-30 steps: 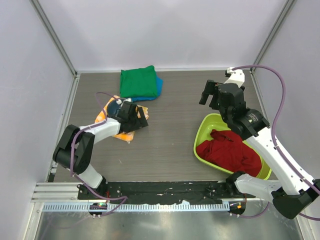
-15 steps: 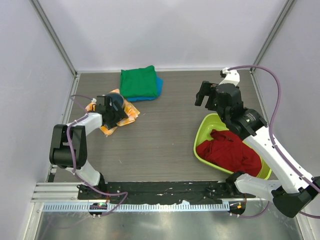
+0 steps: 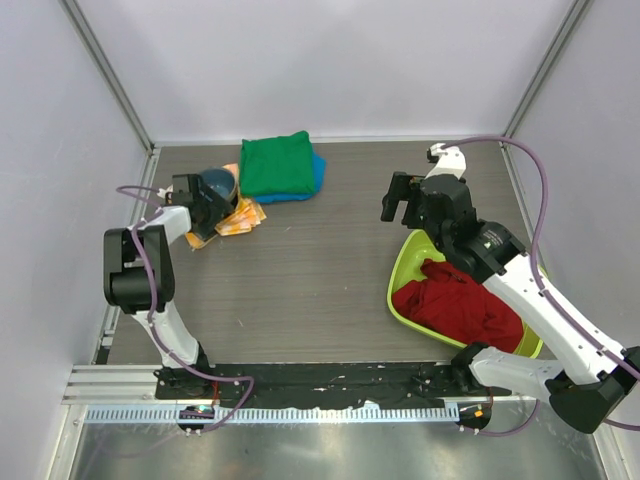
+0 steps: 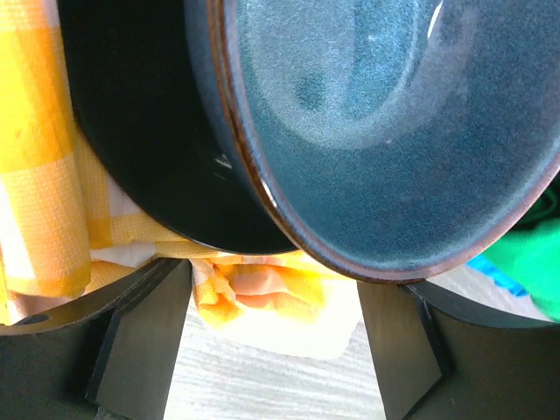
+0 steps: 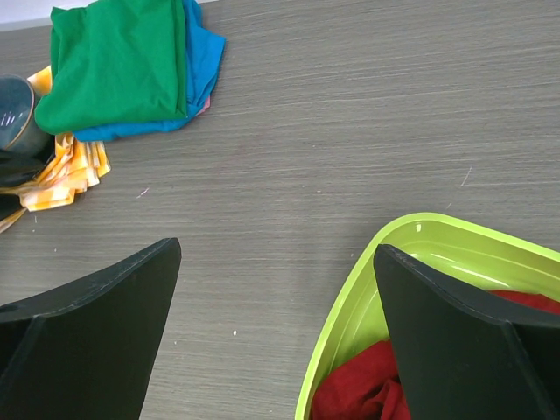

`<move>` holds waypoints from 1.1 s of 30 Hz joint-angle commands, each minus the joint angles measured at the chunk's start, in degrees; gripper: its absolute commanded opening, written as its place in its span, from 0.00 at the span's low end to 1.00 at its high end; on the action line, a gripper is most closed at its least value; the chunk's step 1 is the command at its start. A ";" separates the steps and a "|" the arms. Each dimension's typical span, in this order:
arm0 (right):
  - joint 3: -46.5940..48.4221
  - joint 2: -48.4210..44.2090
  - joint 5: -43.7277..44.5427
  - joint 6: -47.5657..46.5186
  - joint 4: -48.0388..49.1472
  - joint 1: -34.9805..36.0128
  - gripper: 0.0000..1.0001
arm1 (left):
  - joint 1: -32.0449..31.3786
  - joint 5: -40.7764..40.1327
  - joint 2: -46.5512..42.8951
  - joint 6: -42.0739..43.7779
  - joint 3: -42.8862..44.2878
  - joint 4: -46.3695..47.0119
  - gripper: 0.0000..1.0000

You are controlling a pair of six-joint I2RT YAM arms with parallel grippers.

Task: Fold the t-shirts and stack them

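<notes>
A folded bright green t-shirt (image 3: 275, 165) lies on a folded blue t-shirt (image 3: 316, 176) at the back centre; both also show in the right wrist view (image 5: 118, 66) (image 5: 203, 52). A dark red t-shirt (image 3: 458, 305) lies crumpled in a lime-green tub (image 3: 408, 255). My right gripper (image 3: 400, 198) is open and empty above the table, left of the tub's far end (image 5: 276, 332). My left gripper (image 3: 200, 207) is open at the back left, its fingertips (image 4: 144, 341) either side of the checked cloth's edge.
A dark blue bowl (image 3: 217, 185) (image 4: 376, 131) rests on an orange-and-white checked cloth (image 3: 240, 215) (image 4: 280, 293), just left of the green shirt. The left wall post is close behind the left arm. Bare table lies between the cloth and the tub.
My left gripper has swung to the back left, and the bowl and checked cloth have moved with it. My right gripper has drifted slightly left.
</notes>
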 commanded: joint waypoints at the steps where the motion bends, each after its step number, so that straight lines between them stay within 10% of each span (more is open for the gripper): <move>1: -0.15 -0.87 0.50 -0.24 2.31 1.41 0.98 | 1.33 -8.18 4.72 -0.80 5.39 0.29 0.79; 27: -0.15 2.03 1.55 -0.15 2.75 7.91 0.99 | 10.03 -12.40 21.87 0.43 35.90 -11.48 0.74; 33: -0.59 2.29 1.55 -0.15 2.76 8.18 0.98 | 10.30 -13.99 19.16 -0.70 31.20 -10.35 0.73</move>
